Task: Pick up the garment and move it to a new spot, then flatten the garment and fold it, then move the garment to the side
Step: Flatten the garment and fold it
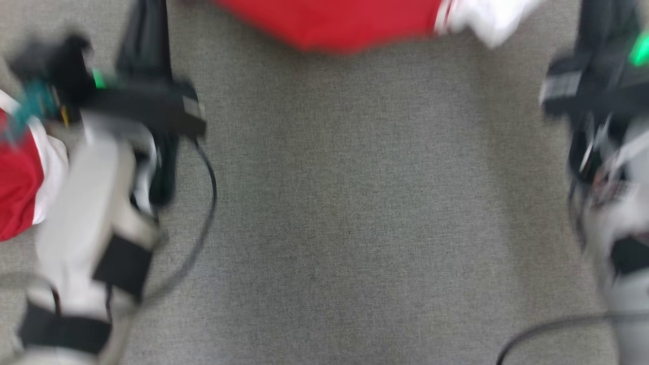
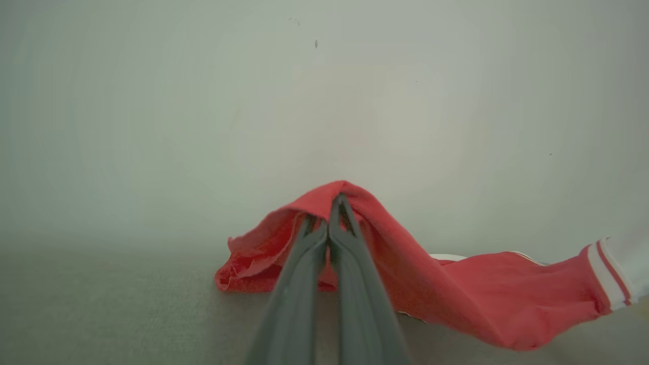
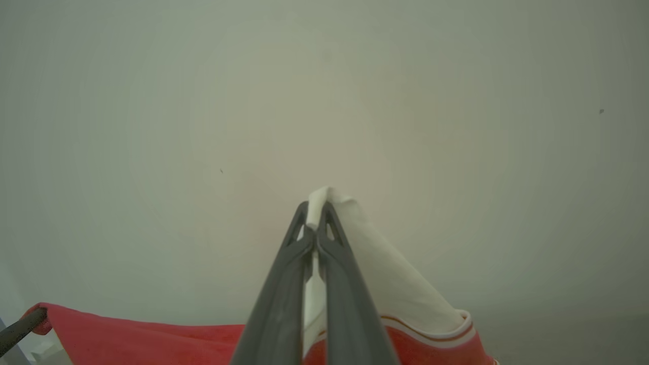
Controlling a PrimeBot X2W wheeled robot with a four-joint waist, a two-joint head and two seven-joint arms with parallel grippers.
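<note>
- Red cloth with a white sleeve makes up the garment [image 1: 334,23], seen blurred at the 12 o'clock edge of the head view, between the two arms.
- Left gripper [image 2: 329,213]: clenched, both dark fingers pressed together on a raised fold of the red body.
- From that fold, in the left wrist view, the garment [image 2: 456,289] drapes down toward 4 o'clock and ends in a red-and-white striped cuff [image 2: 606,276] at the 3 o'clock edge.
- Right gripper [image 3: 315,215]: clenched, with white sleeve cloth pinched between the fingers and showing just past the tips.
- In the right wrist view the white sleeve [image 3: 395,284] falls toward 5 o'clock to a striped band. The red body [image 3: 152,342] runs along the bottom edge from 7 o'clock.
- A grey woven surface [image 1: 355,203] lies bare below the garment in the head view.
- A black cable [image 1: 210,203] loops on it at 9 o'clock, beside the left forearm.
- More red-and-white cloth [image 1: 20,182] sits at the 9 o'clock edge. Whether it belongs to the same garment cannot be told.
- Motion blur prevents a finer reading of the head view.
</note>
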